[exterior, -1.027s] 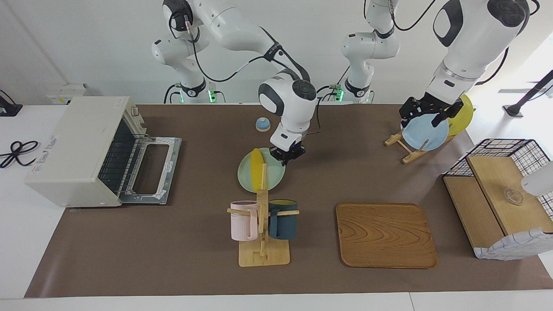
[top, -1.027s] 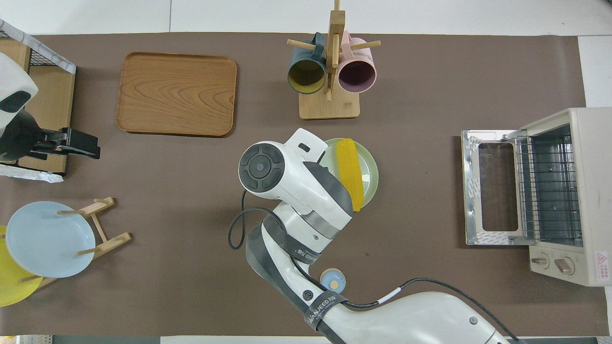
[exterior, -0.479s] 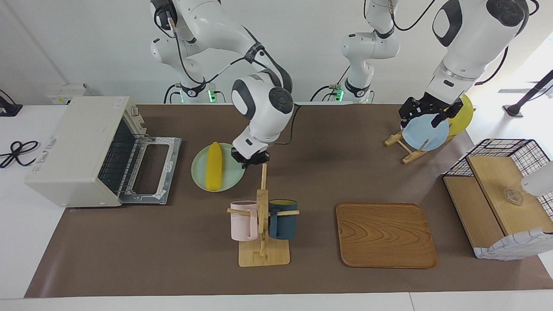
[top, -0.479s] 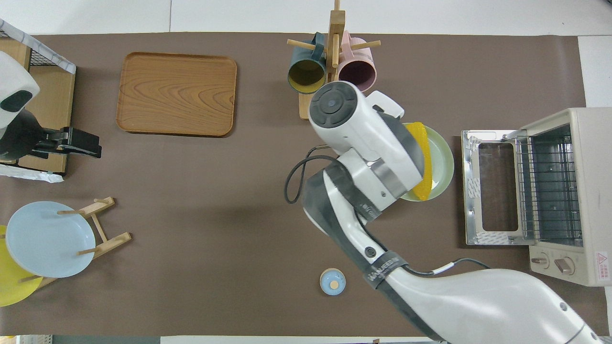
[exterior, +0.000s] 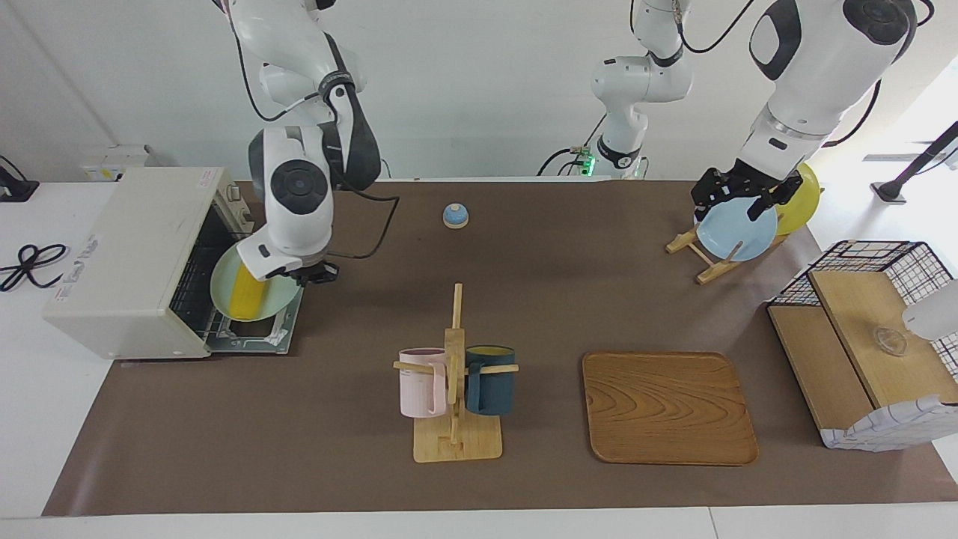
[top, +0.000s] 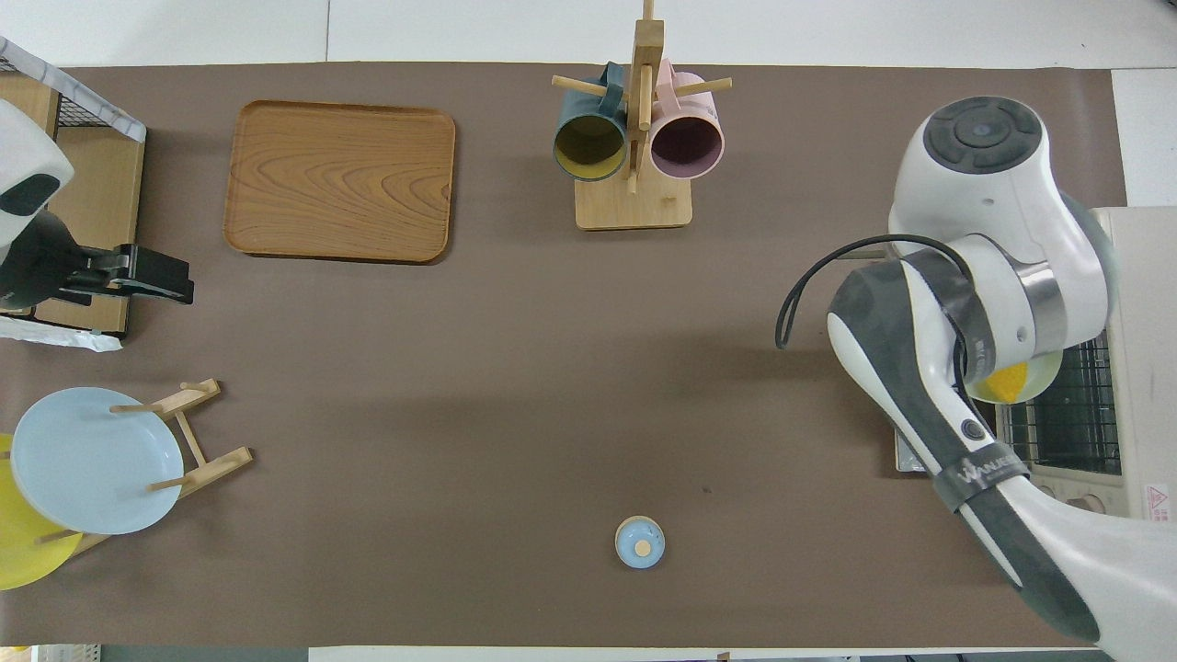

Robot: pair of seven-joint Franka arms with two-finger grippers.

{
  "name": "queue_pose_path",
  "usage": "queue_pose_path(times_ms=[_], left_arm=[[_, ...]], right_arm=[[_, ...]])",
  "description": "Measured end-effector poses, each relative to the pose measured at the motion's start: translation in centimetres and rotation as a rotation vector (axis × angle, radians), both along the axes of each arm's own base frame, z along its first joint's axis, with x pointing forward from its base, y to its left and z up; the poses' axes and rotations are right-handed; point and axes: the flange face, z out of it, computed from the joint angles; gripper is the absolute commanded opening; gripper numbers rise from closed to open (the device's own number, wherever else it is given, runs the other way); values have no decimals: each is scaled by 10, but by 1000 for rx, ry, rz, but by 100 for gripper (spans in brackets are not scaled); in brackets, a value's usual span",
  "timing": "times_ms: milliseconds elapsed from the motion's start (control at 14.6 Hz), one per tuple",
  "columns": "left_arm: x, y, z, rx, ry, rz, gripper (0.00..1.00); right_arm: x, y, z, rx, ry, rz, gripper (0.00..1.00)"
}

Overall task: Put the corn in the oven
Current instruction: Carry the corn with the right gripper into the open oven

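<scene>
The right tool (exterior: 313, 274) is clenched on the rim of a pale green plate (exterior: 281, 299) and holds it in the air over the lowered door (exterior: 284, 333) of the oven (exterior: 135, 262). The plate is partly inside the oven mouth. The corn (exterior: 245, 299) lies on the plate, lengthwise along its middle. In the overhead view only the corn's tip (top: 1007, 384) shows beneath the right arm's wrist, above the wire rack (top: 1071, 418). The wrist hides the plate's exact depth in the cavity; it appears to be at the threshold.

The oven stands at the right arm's end of the worktop (exterior: 524, 299), with its door facing the middle of the worktop.

The left tool (exterior: 737, 196) is in the air beside the wooden plate rack (exterior: 700, 254) near the corner of the worktop at the left arm's end, on the robots' edge. Its jaws are open, off to the side of the blue plate (exterior: 737, 228) standing in the rack. A yellow plate (exterior: 801, 191) stands in the same rack.

A mug tree (exterior: 455, 389) with a pink mug (exterior: 421, 382) and a dark blue mug (exterior: 490, 380) stands mid-worktop, toward the edge away from the robots. A wooden tray (exterior: 666, 408) lies beside it. A small blue bell (exterior: 455, 215) sits near the robots' edge.
</scene>
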Motion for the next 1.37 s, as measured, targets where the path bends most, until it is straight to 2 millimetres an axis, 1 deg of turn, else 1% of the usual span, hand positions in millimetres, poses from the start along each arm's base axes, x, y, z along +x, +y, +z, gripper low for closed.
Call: queue_pose_path(times_ms=[205, 479, 684, 1027, 1095, 1232, 1369], left_arm=[[0, 0, 0, 0, 0, 0, 100], [0, -1, 0, 0, -1, -2, 100], [0, 0, 0, 0, -1, -1, 100], [0, 6, 0, 0, -1, 11, 100], [0, 6, 0, 0, -1, 12, 100], [0, 6, 0, 0, 0, 11, 100], [0, 6, 0, 0, 0, 11, 100]], right_arm=[[-9, -32, -17, 14, 21, -6, 0], [-22, -73, -38, 45, 6, 3, 0], [-30, -90, -40, 56, 18, 13, 0], [-35, -115, -40, 78, 43, 47, 0], [-36, -119, -41, 78, 46, 43, 15], [-37, -118, -43, 80, 49, 46, 24], [-38, -118, -44, 80, 50, 46, 29]])
